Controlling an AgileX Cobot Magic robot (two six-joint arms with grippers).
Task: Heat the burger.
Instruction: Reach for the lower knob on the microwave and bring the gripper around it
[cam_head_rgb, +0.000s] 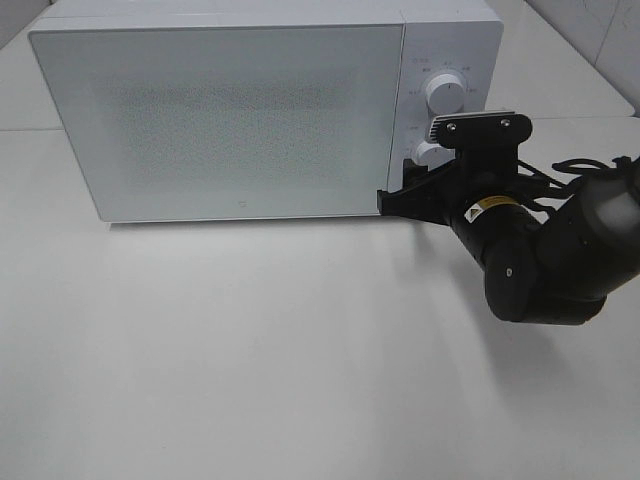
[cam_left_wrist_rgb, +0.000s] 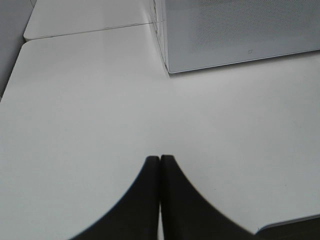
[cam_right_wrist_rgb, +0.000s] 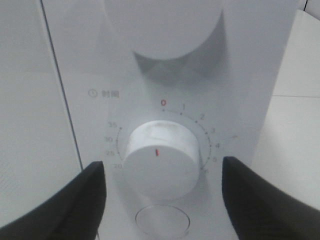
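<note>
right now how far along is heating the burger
Done, apparently: the microwave door is shut; the burger is out of sight, so probably inside. In hand: the open right gripper straddles the timer knob, whose red mark points to 0. To do: grip and turn that knob. The left gripper is shut, idle over the table.

Burger: not in view.
White box-shaped microwave oven (cam_head_rgb: 230, 110): stands upright toward the far edge of the white counter (cam_head_rgb: 300, 380), with its frosted, speckled door shut. The control strip at its right end carries two round white knobs. The lower one, the timer knob (cam_right_wrist_rgb: 160, 162), has its red mark pointing at the red 0.
</note>
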